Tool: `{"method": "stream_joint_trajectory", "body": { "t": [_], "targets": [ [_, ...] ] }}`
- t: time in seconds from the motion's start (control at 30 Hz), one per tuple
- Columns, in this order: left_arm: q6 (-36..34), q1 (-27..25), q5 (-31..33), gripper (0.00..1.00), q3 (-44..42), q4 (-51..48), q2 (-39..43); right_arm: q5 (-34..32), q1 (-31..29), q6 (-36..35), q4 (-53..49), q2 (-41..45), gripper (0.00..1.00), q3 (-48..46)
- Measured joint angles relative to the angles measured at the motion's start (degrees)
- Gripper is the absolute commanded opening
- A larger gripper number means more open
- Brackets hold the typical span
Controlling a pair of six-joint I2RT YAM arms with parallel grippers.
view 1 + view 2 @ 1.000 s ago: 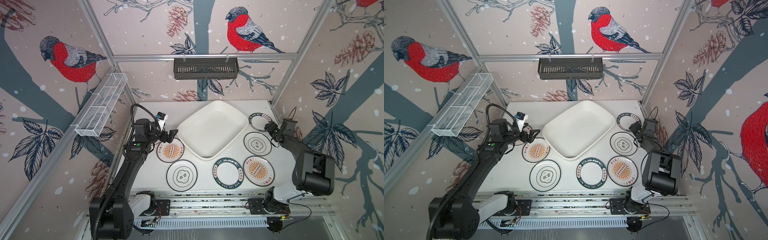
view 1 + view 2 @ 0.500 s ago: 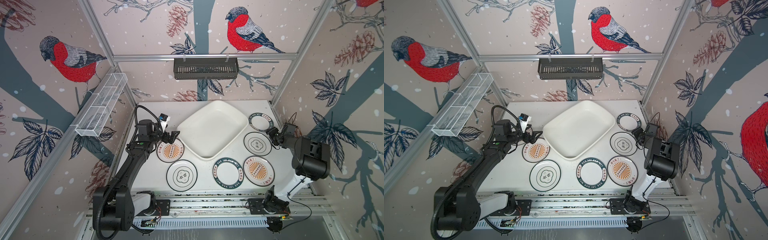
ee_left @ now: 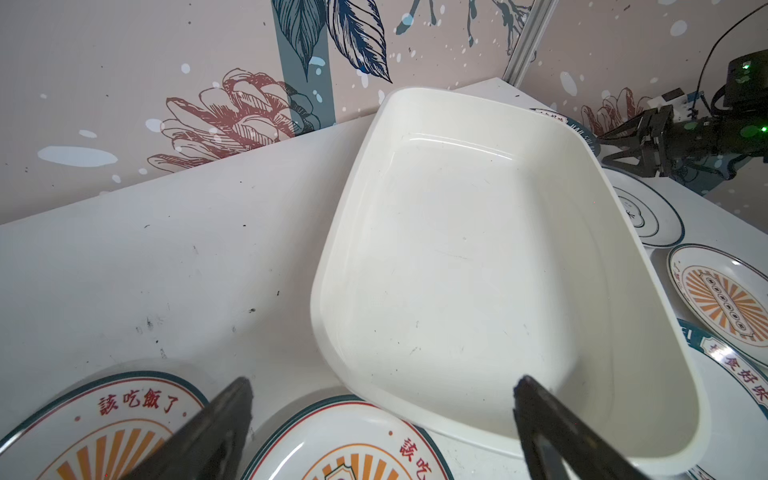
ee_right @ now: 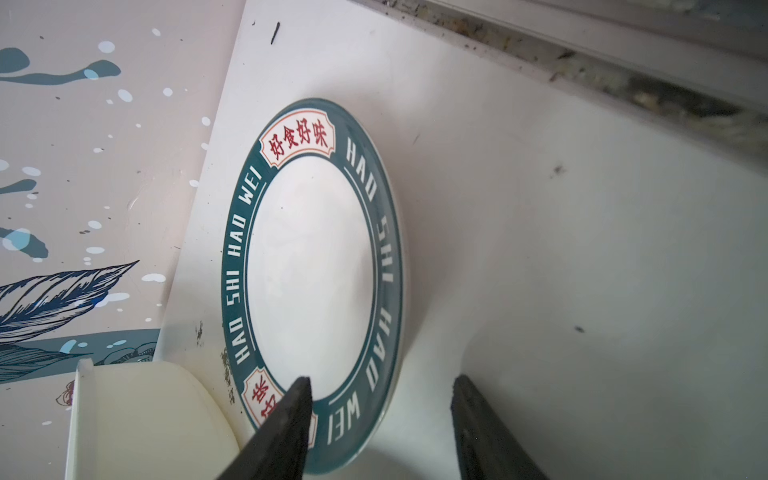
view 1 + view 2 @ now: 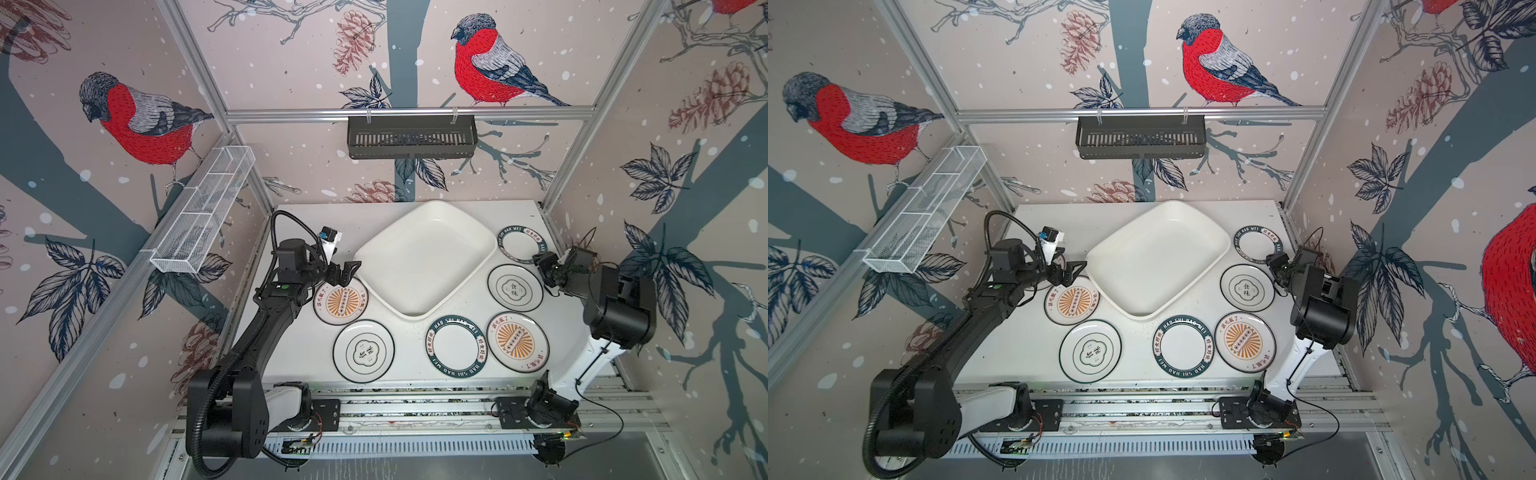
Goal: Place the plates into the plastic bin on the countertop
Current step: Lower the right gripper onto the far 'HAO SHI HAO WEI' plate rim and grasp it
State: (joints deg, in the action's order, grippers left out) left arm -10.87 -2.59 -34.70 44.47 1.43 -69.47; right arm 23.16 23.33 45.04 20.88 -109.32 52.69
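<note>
The plastic bin lies empty and skewed on the countertop. Several plates lie flat around it: sunburst plates, emblem plates and green-rimmed plates. My left gripper hangs open over the gap between the left sunburst plate and the bin's corner; another sunburst plate shows beside it. My right gripper is open, its jaws astride the near rim of the far green-rimmed plate, holding nothing.
A black slotted basket hangs on the back wall and a white wire rack on the left wall. Aluminium frame posts stand at the back corners. The right arm's elbow stands close to the right wall.
The right arm has folded back toward the right wall and lowered its gripper at the far green-rimmed plate's rim, with its jaws narrowing. The left gripper has barely moved.
</note>
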Motion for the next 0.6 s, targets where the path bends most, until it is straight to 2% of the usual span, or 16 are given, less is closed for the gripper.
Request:
{"method": "stream_joint_trajectory", "body": {
  "t": [0.43, 0.53, 0.6],
  "targets": [
    [0.15, -0.24, 0.0, 0.97, -0.2, 1.18, -0.28, 2.27, 0.33, 1.51, 1.07, -4.22, 0.38, 3.67],
    [0.2, -0.28, -0.2, 0.97, -0.28, 1.33, -0.31, 2.71, 0.33, 1.75, 2.6, -5.11, 0.27, 3.74],
    [0.2, -0.33, -1.18, 0.97, -0.31, 1.33, -0.35, 3.19, 0.37, 2.97, 3.37, -5.7, 0.26, 3.63]
  ]
}}
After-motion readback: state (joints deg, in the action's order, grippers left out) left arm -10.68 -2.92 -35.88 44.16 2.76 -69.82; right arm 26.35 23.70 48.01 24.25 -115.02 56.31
